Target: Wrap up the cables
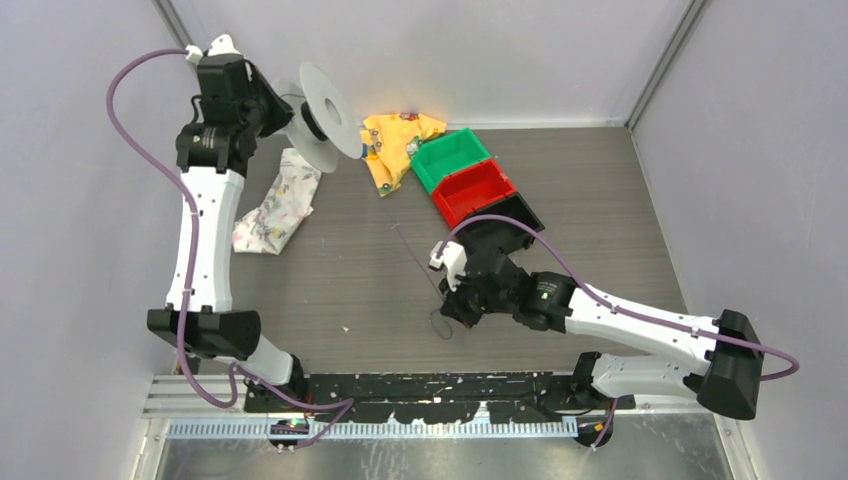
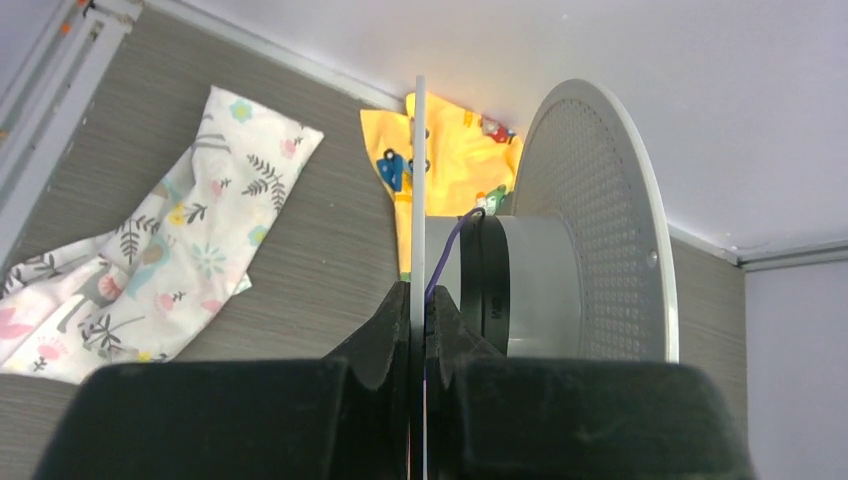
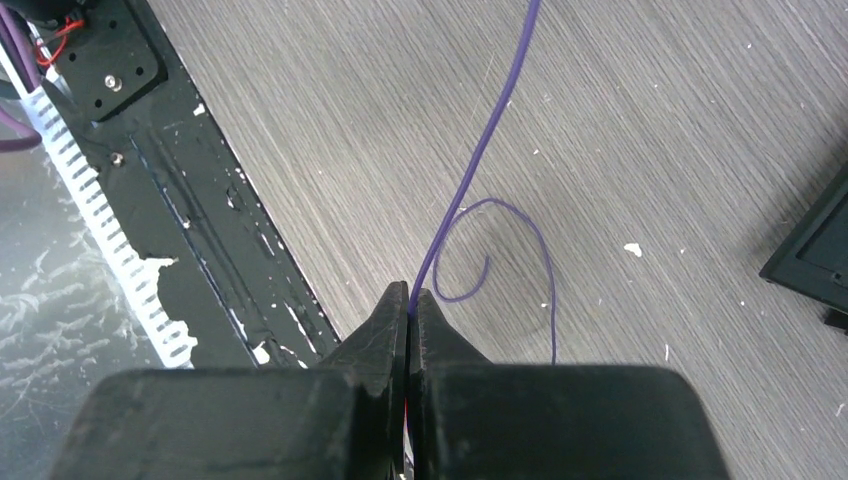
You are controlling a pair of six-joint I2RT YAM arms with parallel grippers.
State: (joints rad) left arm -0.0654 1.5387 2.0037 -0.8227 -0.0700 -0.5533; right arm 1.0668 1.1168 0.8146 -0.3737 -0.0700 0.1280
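A grey spool (image 1: 335, 110) with two round flanges is held off the table at the back left. My left gripper (image 1: 287, 112) is shut on the edge of its near flange (image 2: 418, 180), with one finger on each side. The thin purple cable (image 2: 447, 250) runs from the spool's hub down past the jaws. It crosses the table as a fine line (image 1: 415, 255) to my right gripper (image 1: 450, 305), which is shut on the cable (image 3: 480, 150). Beyond the fingertips, the loose end curls in a small loop (image 3: 520, 250) on the table.
A yellow printed cloth (image 1: 395, 145) and a white floral cloth (image 1: 280, 205) lie at the back left. Green (image 1: 452, 158), red (image 1: 475, 190) and black (image 1: 510, 225) bins stand in a row behind the right arm. A black rail (image 1: 430, 385) runs along the near edge.
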